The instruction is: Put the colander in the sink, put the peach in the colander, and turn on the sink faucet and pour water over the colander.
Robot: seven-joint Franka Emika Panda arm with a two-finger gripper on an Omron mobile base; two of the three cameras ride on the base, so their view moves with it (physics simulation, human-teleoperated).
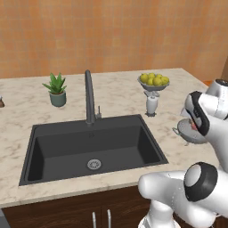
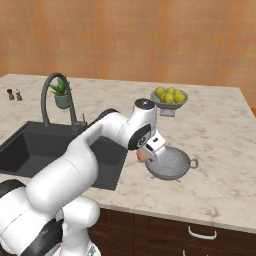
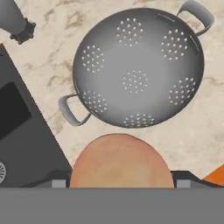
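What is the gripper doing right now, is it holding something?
Gripper: jaws closed on the peach, next to the empty colander.

One colander [image 3: 138, 68], one peach [image 3: 120, 162], one sink [image 1: 89, 149], one potted plant [image 1: 56, 89].

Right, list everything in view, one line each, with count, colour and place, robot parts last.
colander: one, silver, on the counter right of the sink
peach: one, orange-pink, between the claw's tips, beside the colander
sink: one, dark grey, set in the counter
sink faucet: one, dark grey, behind the sink
potted plant: one, green, left of the faucet
fruit bowl: one, grey with yellow-green fruit, counter's back
shakers: two, small, far left
claw: one, around the peach
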